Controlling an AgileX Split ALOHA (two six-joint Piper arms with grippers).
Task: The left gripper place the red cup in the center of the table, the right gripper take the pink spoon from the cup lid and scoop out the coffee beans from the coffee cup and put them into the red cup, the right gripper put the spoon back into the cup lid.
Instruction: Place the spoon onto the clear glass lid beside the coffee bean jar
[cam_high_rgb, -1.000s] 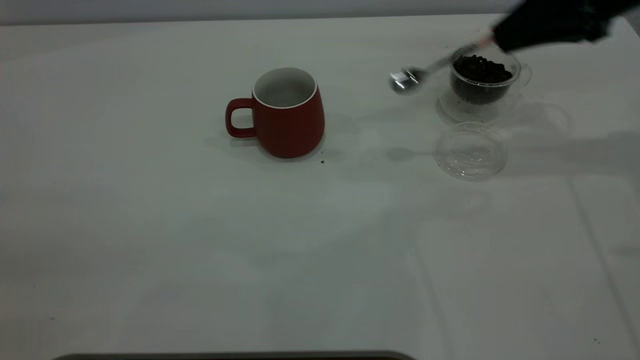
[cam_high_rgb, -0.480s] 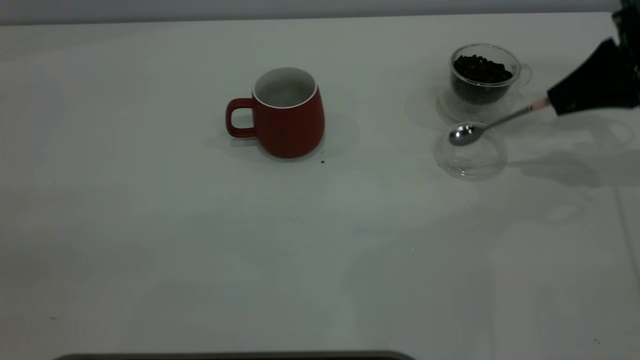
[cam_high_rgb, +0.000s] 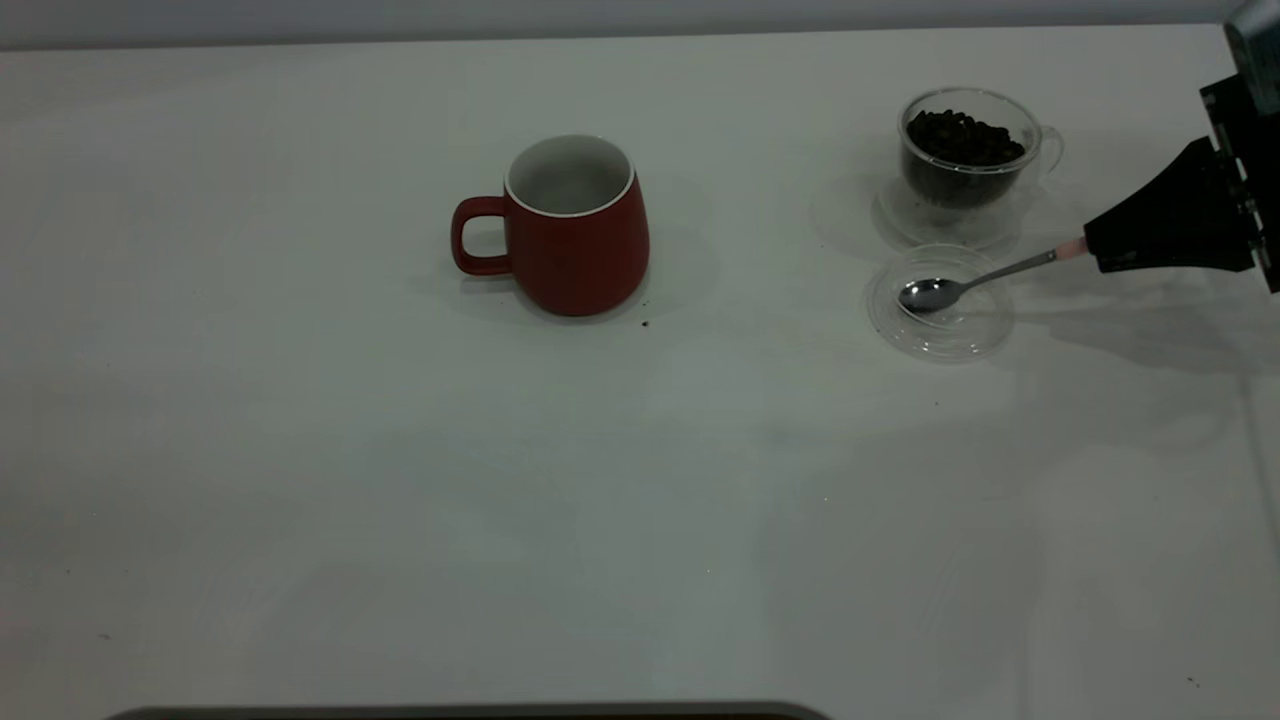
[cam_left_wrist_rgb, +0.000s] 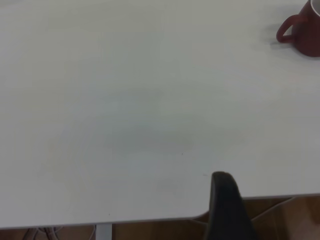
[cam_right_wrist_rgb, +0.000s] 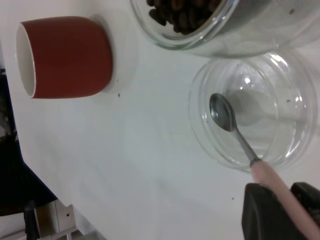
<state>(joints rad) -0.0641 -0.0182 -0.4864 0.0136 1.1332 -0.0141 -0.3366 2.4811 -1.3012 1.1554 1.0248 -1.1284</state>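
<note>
One spoon (cam_high_rgb: 975, 279): pink handle pinched in right gripper (cam_high_rgb: 1095, 248) jaws, bowl inside cup lid (cam_high_rgb: 940, 303).

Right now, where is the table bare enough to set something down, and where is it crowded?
Bare: left of the red cup, and the near half. Crowded: far right, where the coffee cup, cup lid and the right gripper holding the spoon cluster.
</note>
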